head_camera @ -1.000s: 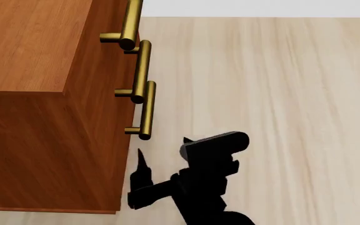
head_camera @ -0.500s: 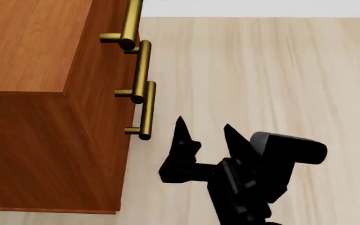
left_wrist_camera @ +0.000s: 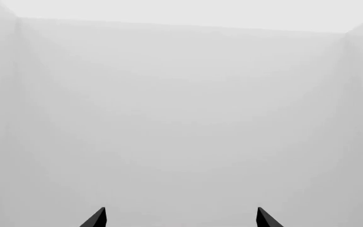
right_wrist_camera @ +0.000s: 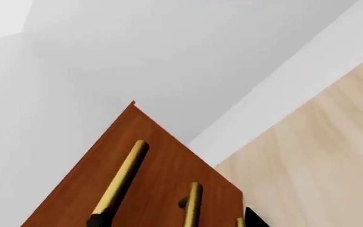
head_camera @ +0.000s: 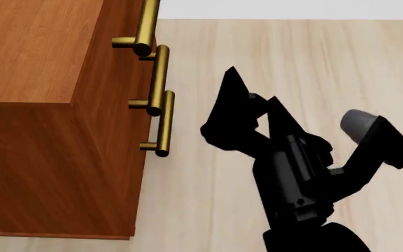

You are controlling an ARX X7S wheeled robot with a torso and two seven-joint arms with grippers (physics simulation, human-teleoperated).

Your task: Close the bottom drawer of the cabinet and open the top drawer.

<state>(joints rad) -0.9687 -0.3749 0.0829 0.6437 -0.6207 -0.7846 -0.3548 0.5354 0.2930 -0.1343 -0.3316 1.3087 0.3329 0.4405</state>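
Pale wood floor (head_camera: pixel 327 63), right gripper (head_camera: pixel 252 92) jaws parted beside cabinet (head_camera: pixel 40 79) handles

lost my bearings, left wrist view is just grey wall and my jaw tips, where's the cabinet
Observer: The head view has the cabinet at the robot's front-left, with its brass handles facing the right gripper.
Operator: is right gripper on a handle
Observer: No. Its jaws are apart and empty, with bare floor between them and the bottom drawer handle.
Operator: bottom drawer sticking out?
Observer: Not visibly. The front looks flush in the head view, the top drawer included, though the angle is steep.
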